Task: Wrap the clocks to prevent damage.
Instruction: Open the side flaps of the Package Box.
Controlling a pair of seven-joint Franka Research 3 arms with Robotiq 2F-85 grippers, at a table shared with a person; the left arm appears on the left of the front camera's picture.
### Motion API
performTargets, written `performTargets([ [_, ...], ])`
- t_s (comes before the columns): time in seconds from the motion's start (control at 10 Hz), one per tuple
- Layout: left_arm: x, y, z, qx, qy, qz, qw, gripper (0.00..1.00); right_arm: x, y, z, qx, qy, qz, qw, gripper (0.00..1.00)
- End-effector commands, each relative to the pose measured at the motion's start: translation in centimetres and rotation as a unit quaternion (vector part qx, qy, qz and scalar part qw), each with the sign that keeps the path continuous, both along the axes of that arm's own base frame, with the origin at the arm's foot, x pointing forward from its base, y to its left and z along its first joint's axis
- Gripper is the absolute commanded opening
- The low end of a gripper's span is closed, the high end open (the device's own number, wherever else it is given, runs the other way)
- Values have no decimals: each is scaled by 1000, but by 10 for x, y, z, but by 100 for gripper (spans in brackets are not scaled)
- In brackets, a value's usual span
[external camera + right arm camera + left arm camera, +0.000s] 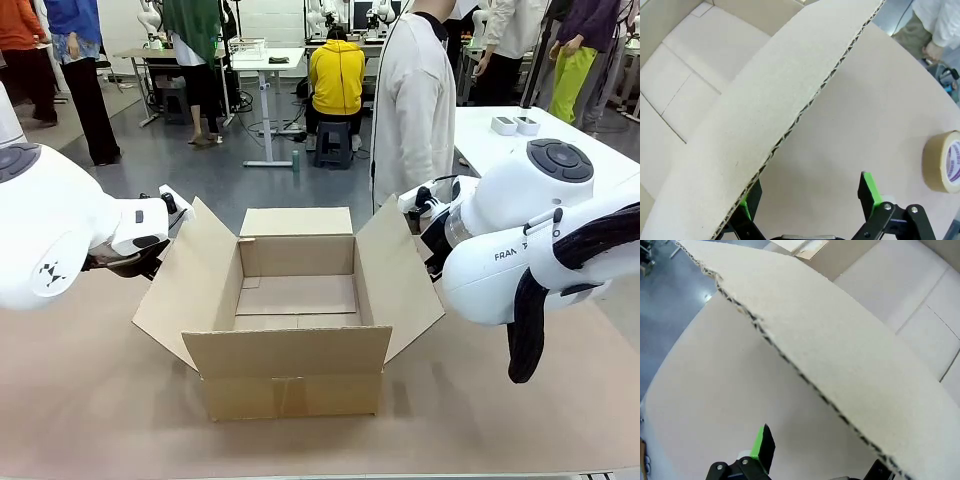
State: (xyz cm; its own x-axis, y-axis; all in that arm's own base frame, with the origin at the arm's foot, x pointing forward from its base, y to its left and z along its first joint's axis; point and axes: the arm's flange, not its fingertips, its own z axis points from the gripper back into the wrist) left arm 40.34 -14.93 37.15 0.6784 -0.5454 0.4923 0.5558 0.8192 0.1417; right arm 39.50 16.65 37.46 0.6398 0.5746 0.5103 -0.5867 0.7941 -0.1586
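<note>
An open cardboard box [290,385] stands at the middle of the table [100,420], nearer the robot's edge, with all four flaps spread outward and its inside bare. A person [415,110] stands at the far edge.

The left arm reaches the box's left flap [190,280]. In its wrist view, the left fingers [763,447] stand wide apart. The flap's corrugated edge runs slantwise above them and covers most of the far finger, while the green-padded one stands clear over bare table. Nothing is clamped.

The right arm is at the right flap [400,270]. The right fingers [867,192] are also spread wide. The flap's edge crosses in front of one finger, just beside its pad, and the other finger is well apart from it. A roll of tape [942,162] lies on the table beyond that free finger.
</note>
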Motion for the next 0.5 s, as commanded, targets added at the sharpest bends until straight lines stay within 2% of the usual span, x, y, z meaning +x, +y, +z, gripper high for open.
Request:
performTargets([
  [0.0, 0, 0, 0, 0, 0, 0, 1000, 100, 0, 0, 0, 0, 0, 0, 1000, 100],
  [0.2, 0, 0, 0, 0, 0, 0, 1000, 100, 0, 0, 0, 0, 0, 0, 1000, 100],
  [0.3, 13, 28, 41, 1, 11, -41, 999, 100, 0, -24, 46, 12, -6, 8, 1000, 100],
  [0.4, 11, 47, 62, 5, 15, -45, 999, 100, -5, -39, 73, 3, -11, 3, 1000, 100],
])
